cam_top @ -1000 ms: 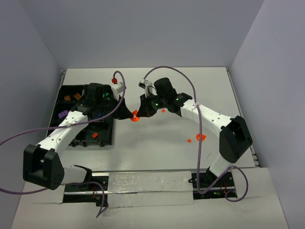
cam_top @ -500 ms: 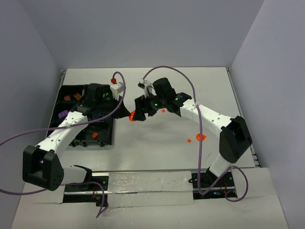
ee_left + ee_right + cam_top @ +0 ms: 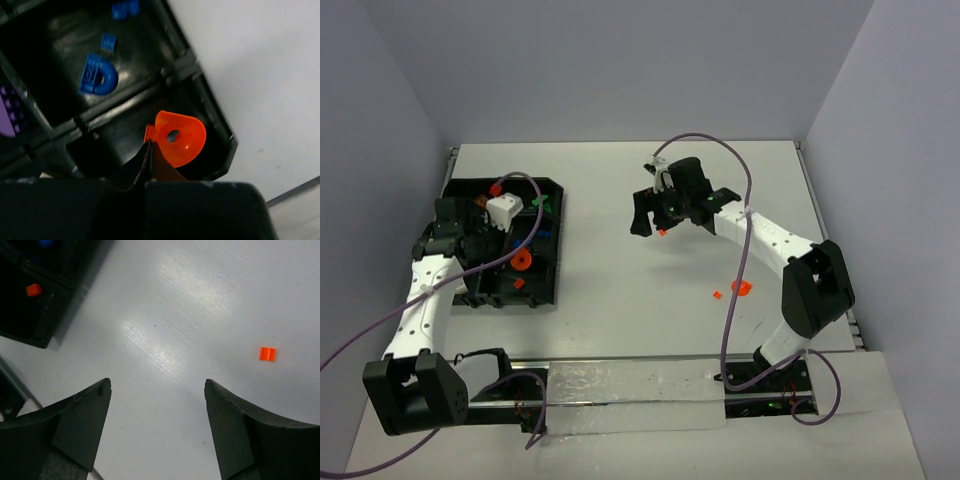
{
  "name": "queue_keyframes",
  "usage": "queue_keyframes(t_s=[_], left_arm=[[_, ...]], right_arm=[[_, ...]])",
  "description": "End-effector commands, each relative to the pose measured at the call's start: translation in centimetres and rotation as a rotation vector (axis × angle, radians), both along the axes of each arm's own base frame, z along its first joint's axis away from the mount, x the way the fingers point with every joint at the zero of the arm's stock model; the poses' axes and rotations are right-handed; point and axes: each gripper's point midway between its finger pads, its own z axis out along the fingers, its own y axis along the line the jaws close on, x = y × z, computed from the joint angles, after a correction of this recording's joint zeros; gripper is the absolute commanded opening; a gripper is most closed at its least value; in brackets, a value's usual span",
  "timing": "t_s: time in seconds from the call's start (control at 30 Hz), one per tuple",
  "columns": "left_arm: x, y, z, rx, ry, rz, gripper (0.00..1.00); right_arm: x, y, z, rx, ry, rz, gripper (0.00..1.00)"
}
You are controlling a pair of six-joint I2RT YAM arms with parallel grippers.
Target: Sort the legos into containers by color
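My left gripper (image 3: 515, 258) is shut on an orange rounded lego (image 3: 522, 261) with a hole in it, held over the black containers tray (image 3: 558, 215) near its front right corner. In the left wrist view, that orange piece (image 3: 180, 139) sticks out past the closed fingertips (image 3: 149, 150) above a compartment of the tray (image 3: 125, 102). Blue legos (image 3: 97, 75) lie in the adjoining compartment and a purple one (image 3: 7, 110) in another. My right gripper (image 3: 642, 215) hangs open over the bare table, nothing between its fingers (image 3: 80, 415).
Loose orange legos lie on the table: a small brick (image 3: 661, 232) under the right gripper, another (image 3: 717, 295) and a rounded piece (image 3: 741, 288) nearer the right arm's base. The right wrist view shows two small orange bricks (image 3: 267, 354) and the tray's corner (image 3: 50, 305).
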Motion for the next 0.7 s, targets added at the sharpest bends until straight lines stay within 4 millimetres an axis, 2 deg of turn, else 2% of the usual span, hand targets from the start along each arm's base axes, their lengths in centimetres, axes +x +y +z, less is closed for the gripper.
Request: queue_keyframes(t_s=[0.0, 0.23, 0.3, 0.37, 0.43, 0.53, 0.67], left_arm=[[-2.8, 3.3, -2.4, 0.185, 0.076, -0.023, 0.00], [-3.7, 4.8, -4.4, 0.254, 0.133, -0.004, 0.00], [-3.6, 4.7, -4.6, 0.244, 0.143, -0.001, 0.13], [-3.5, 4.4, -4.4, 0.225, 0.145, -0.004, 0.39], [-3.0, 4.0, -3.9, 0.199, 0.131, -0.002, 0.49], [-2.1, 3.4, -2.8, 0.157, 0.102, -0.006, 0.55], [-1.3, 2.8, -1.7, 0.120, 0.077, -0.010, 0.56]], right_arm=[[2.5, -1.5, -1.9, -0.129, -0.046, -0.074, 0.79], [5.4, -2.6, -6.9, -0.284, -0.030, -0.125, 0.70], [6.1, -3.0, -7.7, -0.319, -0.042, -0.137, 0.69], [6.9, -3.4, -8.0, -0.347, -0.058, -0.157, 0.69], [7.3, -3.6, -8.3, -0.364, -0.065, -0.169, 0.67], [7.8, -4.1, -8.9, -0.394, -0.071, -0.178, 0.66], [8.4, -4.7, -9.8, -0.434, -0.070, -0.197, 0.65]])
